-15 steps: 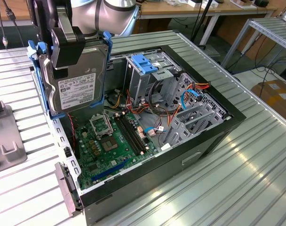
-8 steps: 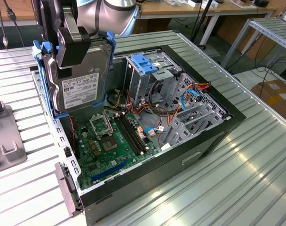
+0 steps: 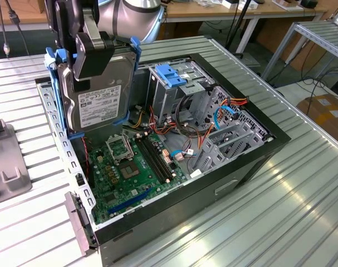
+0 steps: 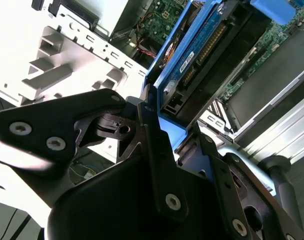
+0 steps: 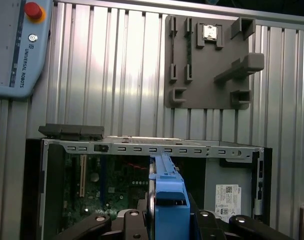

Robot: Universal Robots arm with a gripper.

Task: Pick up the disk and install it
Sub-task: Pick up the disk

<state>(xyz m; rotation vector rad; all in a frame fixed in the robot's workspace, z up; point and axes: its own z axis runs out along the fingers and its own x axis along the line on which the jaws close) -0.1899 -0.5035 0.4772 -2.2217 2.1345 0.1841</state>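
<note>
Records fingers [image 3: 94, 58] clamped shut on the upper part of the disk [image 3: 97, 105]. Finds the disk held on edge, label side toward the exterior view, clear of the surface [image 3: 302, 211]. Places it over the open computer case [image 3: 241, 161], near the wall at the exterior view's left, beside the motherboard [image 3: 130, 167]. Notes it well apart from the drive cage [image 3: 174, 83], not seated.

Claw [image 4: 178, 136] clamped on disk [image 4: 194, 52], motherboard [image 4: 166, 10] beyond
</note>
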